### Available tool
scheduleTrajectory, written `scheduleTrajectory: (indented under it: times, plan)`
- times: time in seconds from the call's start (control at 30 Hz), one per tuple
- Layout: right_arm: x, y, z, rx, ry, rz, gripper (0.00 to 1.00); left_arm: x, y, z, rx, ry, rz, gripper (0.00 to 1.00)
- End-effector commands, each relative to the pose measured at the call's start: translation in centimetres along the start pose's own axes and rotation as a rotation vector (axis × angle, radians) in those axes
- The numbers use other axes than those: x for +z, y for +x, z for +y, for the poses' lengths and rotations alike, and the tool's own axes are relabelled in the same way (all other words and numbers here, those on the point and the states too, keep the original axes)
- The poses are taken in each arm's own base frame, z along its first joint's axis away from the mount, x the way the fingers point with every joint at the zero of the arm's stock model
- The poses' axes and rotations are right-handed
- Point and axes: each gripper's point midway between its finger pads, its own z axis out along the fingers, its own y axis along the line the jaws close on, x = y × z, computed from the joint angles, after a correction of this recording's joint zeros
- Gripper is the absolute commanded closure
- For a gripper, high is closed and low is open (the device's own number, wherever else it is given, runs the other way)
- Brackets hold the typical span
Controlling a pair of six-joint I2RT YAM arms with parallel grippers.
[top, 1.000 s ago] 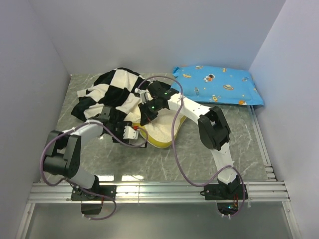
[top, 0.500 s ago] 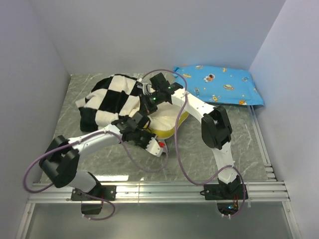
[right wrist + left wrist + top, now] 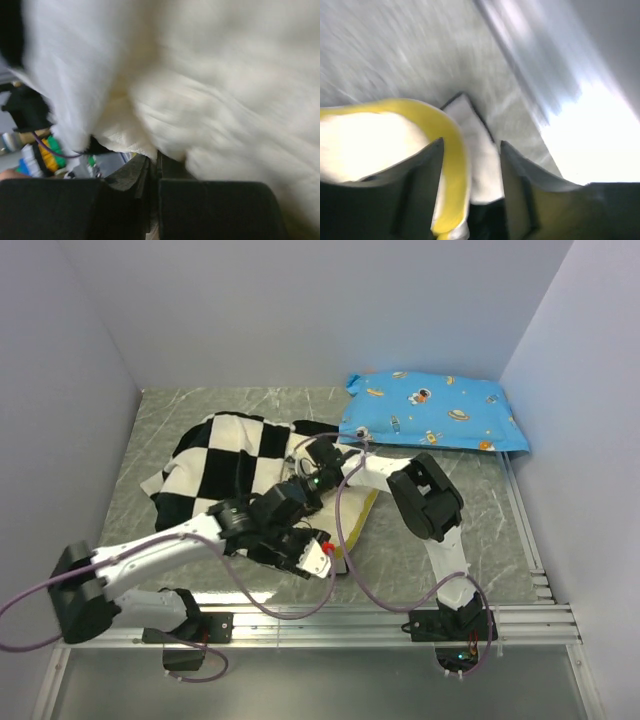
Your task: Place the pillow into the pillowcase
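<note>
Overhead, the pillowcase (image 3: 225, 455) lies spread over the left-centre of the table (image 3: 480, 510), checkerboard side up, with its open end turned toward the arms. The pillow (image 3: 360, 518) sits mostly beneath or within that cloth; only a strip of its cream face and olive-yellow piping (image 3: 455, 160) shows at the case's right-hand near edge. The left gripper (image 3: 318, 552) is moving, raised above the table, at the pillow's near corner. In the left wrist view its two fingers (image 3: 417, 185) stand apart, the piped edge and a white cloth corner (image 3: 480, 150) filling the gap between them; motion blur hides whether the pads press on this material, so a grasp cannot be told from a mere straddle. The right gripper (image 3: 308, 478) reaches in from the right to the mouth of the case, just above the exposed pillow strip. In the right wrist view its dark fingers (image 3: 125, 200) are drawn together with barely a slit between, pinching a fold of pale cloth (image 3: 125, 135) at what the overhead view places as the case's open edge. A blue cartoon-print pillow (image 3: 435, 412) lies at the far right, against the back wall, apart from both grippers.
</note>
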Motion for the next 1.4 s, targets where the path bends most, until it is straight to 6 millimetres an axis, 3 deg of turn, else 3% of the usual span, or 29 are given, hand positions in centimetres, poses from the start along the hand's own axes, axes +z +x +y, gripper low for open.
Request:
scheduleTrajectory:
  times: [0.0, 0.1, 0.17, 0.2, 0.23, 0.3, 0.33, 0.37, 0.4, 0.43, 0.47, 0.5, 0.53, 0.57, 0.6, 0.63, 0.67, 0.7, 0.73, 0.77, 0.83, 0.97, 1.07, 1.17, 1.23, 1.37]
  plan:
    - [1.6, 1.6, -1.3, -0.09, 0.007, -0.026, 1.0, -5.0, -10.4, 1.7, -0.069, -0.105, -0.319, 0.44]
    - [1.8, 4.2, -0.7, -0.112, -0.025, 0.033, 1.0, -10.2, -14.1, 5.1, -0.212, -0.241, -0.463, 0.34]
    - [1.2, 4.9, 0.8, -0.181, -0.038, 0.036, 0.99, -13.5, -12.7, 8.6, -0.365, -0.345, -0.507, 0.33]
    - [0.5, 5.4, 2.0, -0.212, -0.042, 0.037, 0.94, -15.4, -13.0, 10.4, -0.475, -0.387, -0.566, 0.34]
    - [0.0, 5.5, 2.6, -0.249, -0.045, 0.026, 0.86, -17.3, -10.2, 12.9, -0.586, -0.472, -0.569, 0.34]
    - [-1.4, 5.5, 4.1, -0.297, -0.043, 0.001, 0.75, -19.5, -8.1, 15.4, -0.74, -0.562, -0.603, 0.34]
    - [-1.9, 5.5, 4.3, -0.353, -0.036, -0.002, 0.67, -20.2, -5.7, 17.2, -0.8, -0.626, -0.588, 0.33]
    - [-2.5, 6.3, 3.9, -0.348, -0.009, 0.029, 0.64, -21.4, -4.9, 18.6, -0.822, -0.683, -0.582, 0.32]
    - [-3.4, 5.9, 4.4, -0.388, 0.009, 0.019, 0.61, -22.7, -2.8, 20.0, -0.871, -0.763, -0.56, 0.32]
    - [-4.5, 5.5, 4.0, -0.426, 0.02, 0.012, 0.53, -22.3, -0.2, 21.3, -0.947, -0.779, -0.527, 0.32]
    - [-5.5, 5.7, 4.0, -0.407, 0.034, 0.018, 0.49, -23.4, 0.5, 22.4, -0.981, -0.809, -0.54, 0.32]
    - [-7.1, 4.8, 4.9, -0.426, 0.041, -0.024, 0.44, -24.6, 2.8, 23.3, -1.031, -0.859, -0.53, 0.32]
    - [-8.4, 3.9, 4.8, -0.455, 0.059, -0.057, 0.36, -24.0, 5.2, 24.3, -1.081, -0.866, -0.51, 0.32]
    - [-10.2, 2.7, 4.1, -0.433, 0.085, -0.103, 0.31, -24.5, 6.2, 25.0, -1.081, -0.892, -0.491, 0.32]
    - [-12.1, 1.1, 4.5, -0.452, 0.114, -0.162, 0.3, -24.9, 8.3, 25.7, -1.116, -0.958, -0.442, 0.33]
    - [-13.3, 0.0, 4.3, -0.449, 0.138, -0.201, 0.29, -23.5, 10.9, 26.4, -1.16, -0.954, -0.394, 0.33]
    - [-15.4, -1.7, 3.3, -0.434, 0.182, -0.265, 0.29, -23.5, 12.0, 26.7, -1.165, -0.96, -0.341, 0.34]
    - [-16.8, -3.6, 3.1, -0.441, 0.231, -0.322, 0.28, -22.9, 13.6, 26.9, -1.195, -0.965, -0.304, 0.35]
    - [-17.9, -5.0, 1.8, -0.432, 0.316, -0.364, 0.28, -21.5, 16.5, 26.9, -1.251, -0.966, -0.243, 0.37]
    - [-19.6, -6.8, 1.7, -0.445, 0.359, -0.408, 0.28, -20.8, 17.8, 26.4, -1.266, -0.951, -0.186, 0.39]
    - [-19.7, -8.5, -0.7, -0.449, 0.441, -0.396, 0.29, -19.3, 20.7, 25.4, -1.315, -0.956, -0.106, 0.4]
    - [-18.5, -11.6, -2.9, -0.438, 0.475, -0.374, 0.29, -17.1, 24.4, 21.2, -1.42, -0.938, 0.03, 0.41]
    - [-15.5, -12.6, -6.2, -0.383, 0.47, -0.319, 0.29, -16.2, 25.6, 17.5, -1.483, -0.913, 0.107, 0.43]
    - [-12.2, -11.2, -7.5, -0.356, 0.43, -0.218, 0.29, -16.5, 26.1, 13.8, -1.507, -0.864, 0.135, 0.48]
    - [-10.1, -9.8, -6.8, -0.365, 0.374, -0.175, 0.3, -17.0, 25.3, 12.4, -1.508, -0.83, 0.126, 0.5]
    - [-6.6, -6.1, -5.4, -0.395, 0.304, -0.111, 0.29, -18.0, 20.5, 12.5, -1.461, -0.703, -0.079, 0.48]
